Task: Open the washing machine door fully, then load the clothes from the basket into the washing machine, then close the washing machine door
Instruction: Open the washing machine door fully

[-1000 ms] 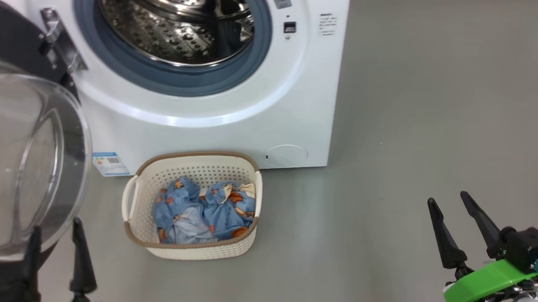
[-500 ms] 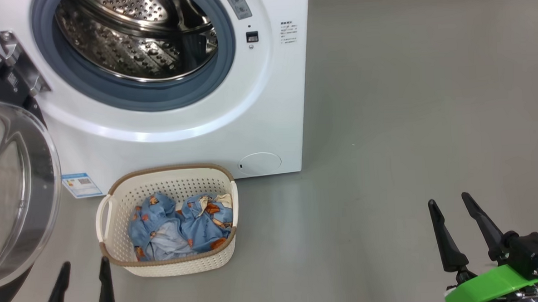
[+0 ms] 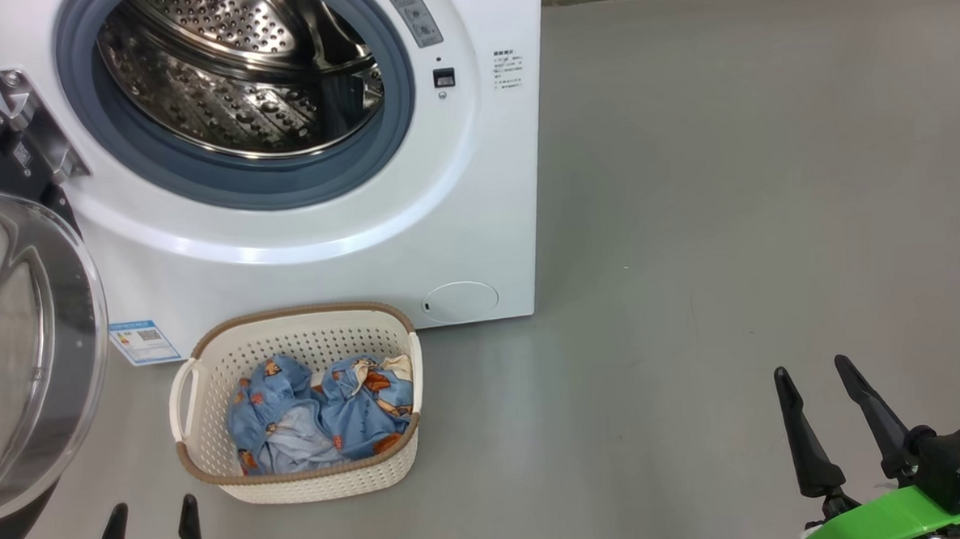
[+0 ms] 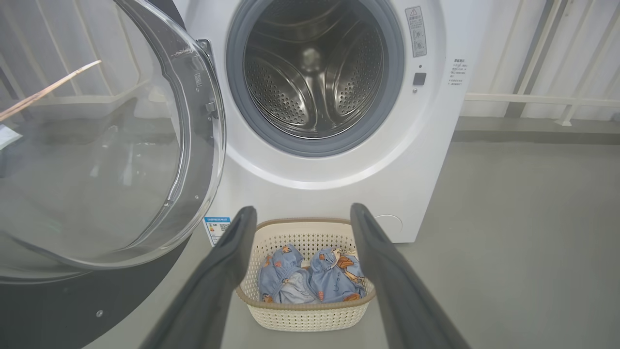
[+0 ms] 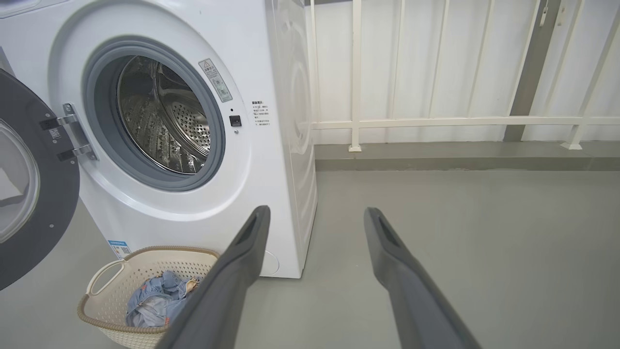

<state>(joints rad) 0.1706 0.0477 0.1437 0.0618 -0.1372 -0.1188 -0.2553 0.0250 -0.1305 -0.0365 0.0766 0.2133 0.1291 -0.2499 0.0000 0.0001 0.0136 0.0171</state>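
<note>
Grey floor [image 3: 728, 210] spreads right of the basket [image 3: 319, 485] — washing machine door [image 3: 14, 363] stands open.

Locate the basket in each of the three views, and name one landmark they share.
Head view: basket lower left of centre, in front of the washing machine.
Left wrist view: basket bottom centre.
Right wrist view: basket bottom left corner, partly cut off.
Shared landmark: blue sticker low on the machine's front, behind the basket's left end.

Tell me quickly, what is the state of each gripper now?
Left gripper: open, holding nothing.
Right gripper: open, holding nothing.
</note>
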